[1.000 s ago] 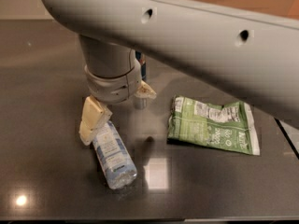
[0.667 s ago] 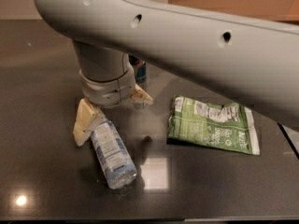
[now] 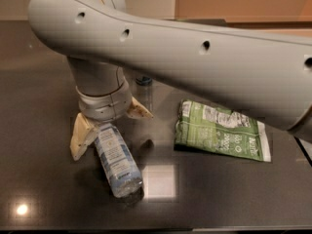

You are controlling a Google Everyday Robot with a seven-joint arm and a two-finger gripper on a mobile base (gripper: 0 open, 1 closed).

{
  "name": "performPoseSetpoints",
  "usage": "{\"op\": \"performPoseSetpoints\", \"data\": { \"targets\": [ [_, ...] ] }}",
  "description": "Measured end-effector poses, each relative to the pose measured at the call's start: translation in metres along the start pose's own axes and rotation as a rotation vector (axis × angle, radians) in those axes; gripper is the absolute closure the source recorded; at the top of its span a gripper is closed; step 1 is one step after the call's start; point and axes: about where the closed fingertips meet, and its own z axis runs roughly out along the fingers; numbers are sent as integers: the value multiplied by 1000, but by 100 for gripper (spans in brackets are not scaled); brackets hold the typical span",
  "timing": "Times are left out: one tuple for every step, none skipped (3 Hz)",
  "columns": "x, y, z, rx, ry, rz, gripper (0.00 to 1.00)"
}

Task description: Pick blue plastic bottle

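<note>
The blue plastic bottle (image 3: 117,161) lies on its side on the dark tabletop (image 3: 44,96), with a clear body and a pale blue-and-white label. Its base points toward the front edge, and its cap end is hidden under my wrist. My gripper (image 3: 111,133) hangs from the big grey arm (image 3: 195,57) right over the bottle's upper end. It is open. The tan left finger (image 3: 80,135) stands just left of the bottle, and the right finger (image 3: 139,111) is off to its right. Neither finger visibly presses on the bottle.
A green-and-white snack bag (image 3: 219,134) lies flat to the right of the bottle. A small clear item with a dark top (image 3: 144,87) stands behind the gripper. The table's front edge runs along the bottom of the view.
The arm has shifted a little to the left and lower. The open fingers now straddle the bottle's upper end more closely. The bottle and the bag have not moved.
</note>
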Motion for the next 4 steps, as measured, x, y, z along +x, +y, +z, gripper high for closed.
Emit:
{"op": "performPoseSetpoints", "data": {
  "targets": [
    [-2, 6, 9, -10, 23, 9, 18],
    [-2, 11, 13, -16, 32, 6, 41],
    [-2, 15, 8, -13, 27, 3, 65],
    [-1, 17, -11, 0, 5, -9, 88]
  ]
}}
